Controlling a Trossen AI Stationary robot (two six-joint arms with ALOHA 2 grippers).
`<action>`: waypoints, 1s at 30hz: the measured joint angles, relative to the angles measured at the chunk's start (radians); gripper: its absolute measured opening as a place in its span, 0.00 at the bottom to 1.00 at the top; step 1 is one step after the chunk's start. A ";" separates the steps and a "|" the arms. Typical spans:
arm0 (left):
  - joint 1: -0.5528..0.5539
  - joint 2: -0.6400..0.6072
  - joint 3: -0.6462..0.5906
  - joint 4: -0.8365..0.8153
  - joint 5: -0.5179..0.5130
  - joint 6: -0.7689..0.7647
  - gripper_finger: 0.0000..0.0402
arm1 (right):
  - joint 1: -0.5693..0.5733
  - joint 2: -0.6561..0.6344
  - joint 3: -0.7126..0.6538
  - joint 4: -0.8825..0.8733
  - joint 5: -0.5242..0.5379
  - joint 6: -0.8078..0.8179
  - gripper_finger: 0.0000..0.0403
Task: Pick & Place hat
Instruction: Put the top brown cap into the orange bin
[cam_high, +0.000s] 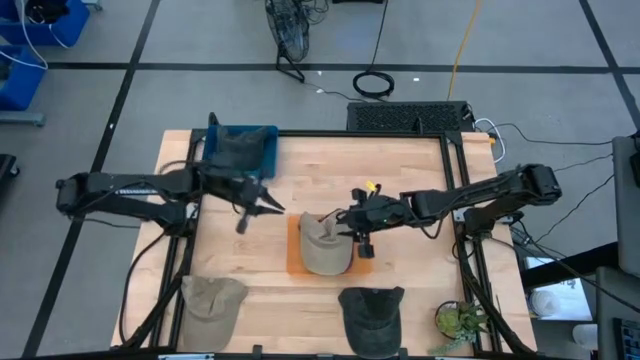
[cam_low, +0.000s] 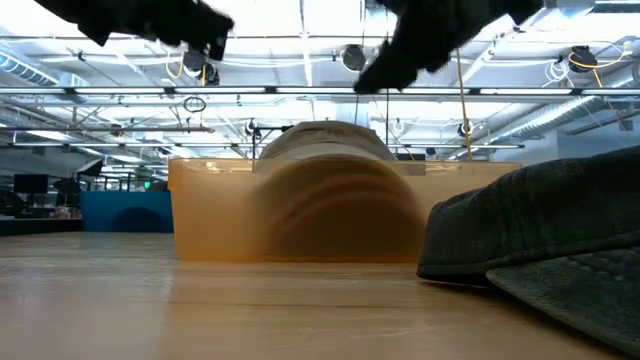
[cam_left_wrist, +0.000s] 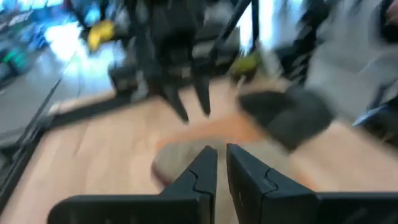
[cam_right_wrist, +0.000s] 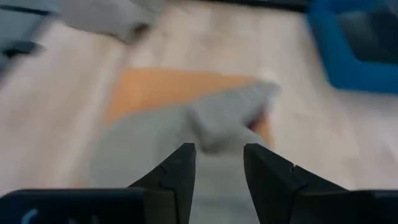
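A beige hat (cam_high: 322, 248) lies in an orange tray (cam_high: 293, 250) at the table's middle; the low view shows its crown (cam_low: 325, 140) rising above the tray wall (cam_low: 200, 215). My right gripper (cam_high: 347, 226) hovers just over the hat's right side, open and empty; the hat shows below its fingers in the right wrist view (cam_right_wrist: 155, 155). My left gripper (cam_high: 276, 208) is in the air to the left of the tray, pointing toward it, shut and empty. In the left wrist view (cam_left_wrist: 222, 155) its fingers point at the hat (cam_left_wrist: 186, 158).
A blue bin (cam_high: 243, 150) with a dark hat in it stands at the far left. An olive hat (cam_high: 213, 298) and a dark hat (cam_high: 372, 312) lie at the near edge. A small plant (cam_high: 460, 320) is at the near right corner.
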 joint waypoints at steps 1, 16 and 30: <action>-0.024 0.022 0.000 -0.002 -0.066 0.010 0.12 | 0.000 -0.001 -0.016 0.000 0.034 0.002 0.30; -0.096 0.294 0.000 0.251 -0.196 -0.050 0.49 | -0.016 -0.008 -0.154 0.133 0.089 -0.020 0.29; -0.095 0.458 0.000 0.361 -0.197 -0.080 0.56 | -0.085 -0.001 -0.154 0.169 -0.021 -0.104 0.29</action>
